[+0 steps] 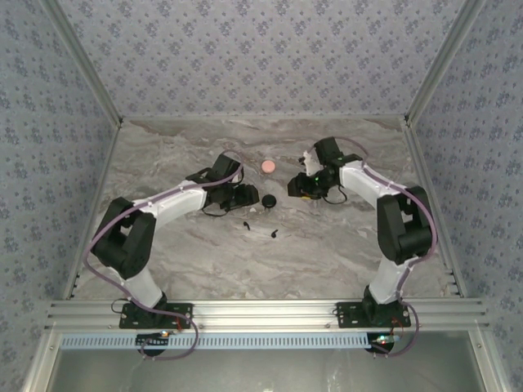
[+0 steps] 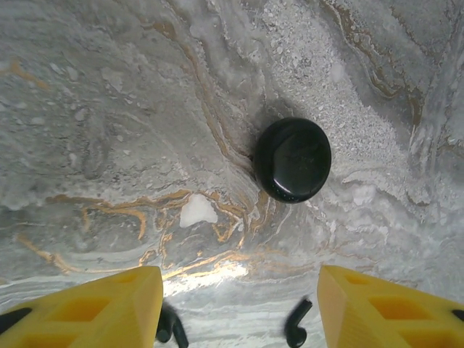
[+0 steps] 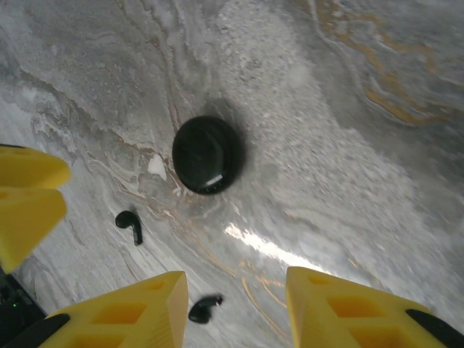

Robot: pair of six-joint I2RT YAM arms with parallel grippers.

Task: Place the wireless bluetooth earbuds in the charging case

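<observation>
Two black earbuds lie loose on the marble table (image 1: pixel 180 261), one (image 1: pixel 245 225) left of the other (image 1: pixel 273 235), both well apart from every edge. Just behind them stands the round black case (image 1: pixel 269 202), seen as a smooth dark dome. Whether its lid is latched cannot be told. A pink disc (image 1: pixel 267 166) is set farther back, apart from the case.

The left gripper (image 2: pixel 239 312) is held with its jaws parted and nothing between them, the case ahead of it. In its wrist view the earbuds (image 2: pixel 296 324) are cut off by the lower border, and one (image 2: pixel 170 326) is partly hidden beside the left finger.

The right gripper (image 3: pixel 235 312) is likewise released and empty. One earbud (image 3: pixel 205 307) lies just beside its left finger, the other (image 3: pixel 130 225) out to the side. A yellow finger of the left gripper is seen at the left border of that view.

Open marble is left in front of the earbuds toward the arm bases and out to both sides. The table is closed in by patterned walls (image 1: pixel 261 57) at the back and sides. From above, both sets of fingertips are too small and dark to be made out.
</observation>
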